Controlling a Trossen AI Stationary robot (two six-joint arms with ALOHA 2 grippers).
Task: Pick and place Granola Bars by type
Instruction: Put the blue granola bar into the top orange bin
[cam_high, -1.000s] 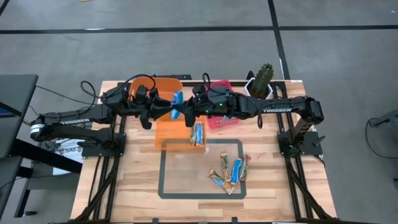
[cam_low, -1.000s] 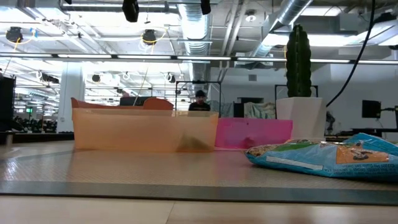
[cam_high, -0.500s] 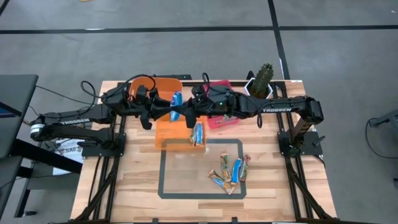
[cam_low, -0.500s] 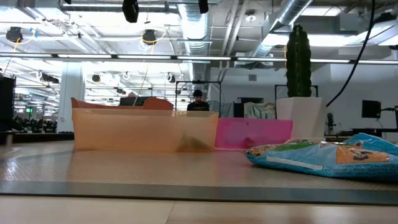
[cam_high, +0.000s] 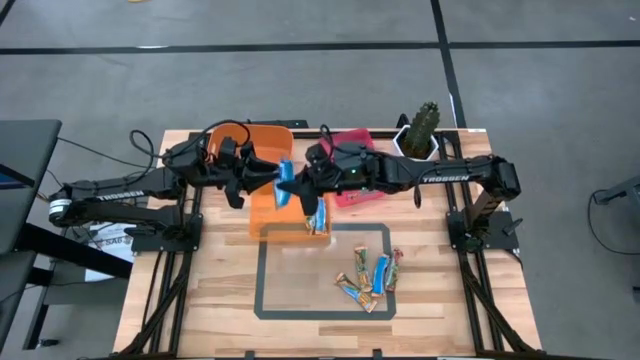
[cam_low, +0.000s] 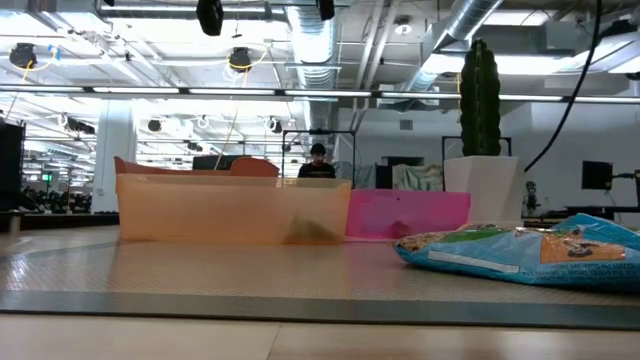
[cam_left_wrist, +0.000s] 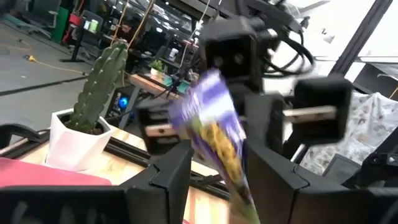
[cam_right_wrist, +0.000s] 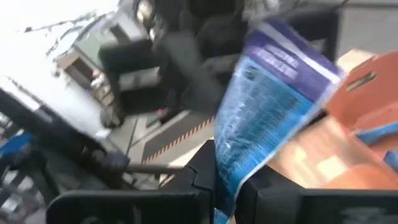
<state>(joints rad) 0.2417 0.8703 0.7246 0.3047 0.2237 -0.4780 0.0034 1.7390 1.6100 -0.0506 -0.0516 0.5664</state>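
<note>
A bright blue granola bar (cam_high: 285, 185) hangs in the air over the orange bin (cam_high: 262, 215), between my two grippers. My right gripper (cam_high: 303, 183) reaches in from the right and is shut on it; its wrist view shows the bar (cam_right_wrist: 273, 106) rising from between the fingers (cam_right_wrist: 227, 186). My left gripper (cam_high: 268, 178) faces it from the left, open. In the left wrist view its fingers (cam_left_wrist: 217, 186) stand either side of the bar's lower end (cam_left_wrist: 239, 186) with a gap. Several more bars (cam_high: 370, 275) lie on the table; two lie in the orange bin. My right gripper pinches one short end of the blue bar (cam_right_wrist: 225, 177) between its two fingers, coming roughly level from the table's right. The rest of the bar sticks out beyond the fingertips, tilted and lifted clear above the orange bin.
A pink bin (cam_high: 352, 165) sits under my right arm, beside the orange bin. A cactus in a white pot (cam_high: 420, 130) stands at the far right. A grey taped rectangle (cam_high: 262, 290) marks the near table. The low view shows a bar (cam_low: 520, 250) and both bins (cam_low: 230, 210).
The blue bar has shifted a little toward the near edge and tipped, moving with my right gripper, which is blurred in motion. My left arm has stayed still.
</note>
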